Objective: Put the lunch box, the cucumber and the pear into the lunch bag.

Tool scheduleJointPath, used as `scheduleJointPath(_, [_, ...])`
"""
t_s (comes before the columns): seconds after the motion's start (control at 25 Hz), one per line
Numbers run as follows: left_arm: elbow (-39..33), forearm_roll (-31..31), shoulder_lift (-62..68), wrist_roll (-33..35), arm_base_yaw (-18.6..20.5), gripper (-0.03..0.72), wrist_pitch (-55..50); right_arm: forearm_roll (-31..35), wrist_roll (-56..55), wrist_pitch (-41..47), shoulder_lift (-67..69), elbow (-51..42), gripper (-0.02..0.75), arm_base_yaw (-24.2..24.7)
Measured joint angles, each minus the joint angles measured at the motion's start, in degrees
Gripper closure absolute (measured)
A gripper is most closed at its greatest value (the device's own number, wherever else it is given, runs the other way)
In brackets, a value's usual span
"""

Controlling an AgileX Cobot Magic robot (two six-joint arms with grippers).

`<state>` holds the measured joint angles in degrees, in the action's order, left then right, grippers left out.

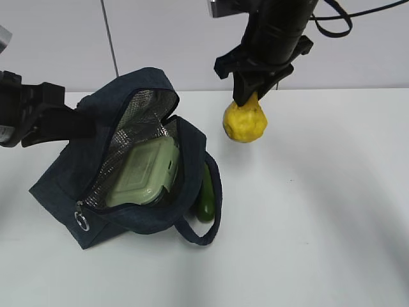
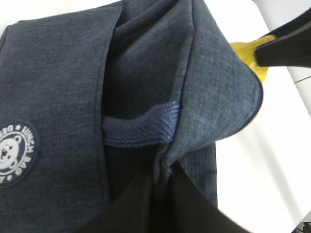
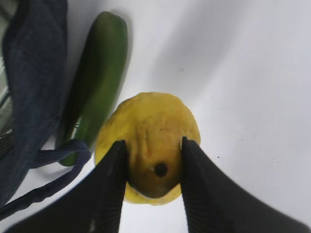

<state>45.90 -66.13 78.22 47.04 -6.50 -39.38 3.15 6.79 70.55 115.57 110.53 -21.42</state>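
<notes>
From the outside camera we see the lunch bag lying open on the white counter, its silver lining showing. Inside the bag sits the lunch box, its pale green lid facing up. The cucumber lies on the counter just beside the bag's right edge, partly under the loop handle. A metal ring pull hangs at the bag's lower left corner. To the right of the bag and above it, the right pincer grips the pear by its narrow top; the pear hangs clear of the counter. At the bag's left side the left arm reaches in against the fabric; its pincer is shut on it there.

In the left wrist camera we look straight onto the bag's dark fabric. The left pincer is clenched on a fold of the bag just below a woven handle strap. A round white badge sits on the bag to the left. Beyond the bag's upper right edge a bit of the yellow pear shows.

In the right wrist camera the two dark fingers of the right pincer clamp the pear on either side of its stem end. The cucumber lies just beside the bag's edge, left of the pear, with the handle looped by its near end.
</notes>
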Motion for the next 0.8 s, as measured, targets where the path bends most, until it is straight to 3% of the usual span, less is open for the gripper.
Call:
scheduleJointPath(0.36, [0.00, 0.00, 0.00, 0.00, 0.00, 0.687, 0.00, 8.32, 2.52, 0.69, -5.66, -0.01, 0.466, 0.00])
scheduleJointPath(0.6, [0.00, 0.00, 0.00, 0.00, 0.00, 0.687, 0.00, 19.61, 5.52, 0.81, -6.48, -0.01, 0.466, 0.00])
scheduleJointPath(0.8, [0.00, 0.00, 0.00, -0.05, 0.00, 0.687, 0.00, 25.07, 6.87, 0.84, -5.98, 0.03, 0.467, 0.00])
